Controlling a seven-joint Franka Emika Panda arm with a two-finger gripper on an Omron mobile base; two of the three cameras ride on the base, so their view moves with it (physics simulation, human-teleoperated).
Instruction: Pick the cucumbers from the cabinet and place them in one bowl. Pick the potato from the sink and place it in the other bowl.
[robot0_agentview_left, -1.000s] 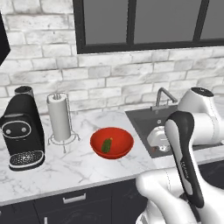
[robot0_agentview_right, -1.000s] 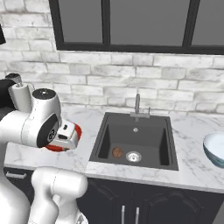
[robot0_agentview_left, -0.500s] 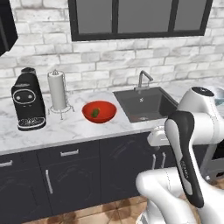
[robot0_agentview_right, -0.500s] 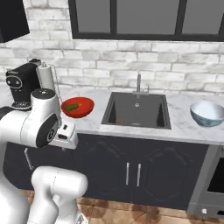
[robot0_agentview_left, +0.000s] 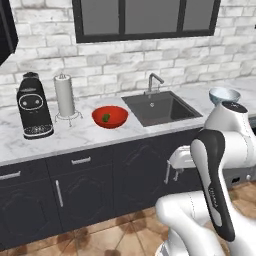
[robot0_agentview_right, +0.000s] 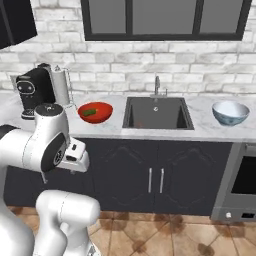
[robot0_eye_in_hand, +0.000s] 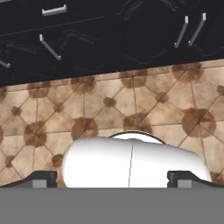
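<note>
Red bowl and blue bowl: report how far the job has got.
Done: one cucumber lies in the red bowl. In hand: nothing; the gripper is open and points at the floor. Left: the pale blue bowl looks unfilled, so the potato and the second cucumber remain.

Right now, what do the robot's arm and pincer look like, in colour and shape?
The glossy white, rounded arm is built of bulbous segments with dark grey bands and caps at the joints. The white boxy hand carries the pincer, whose two small, dark, blocky fingertips are plain. No cables are visible.
</note>
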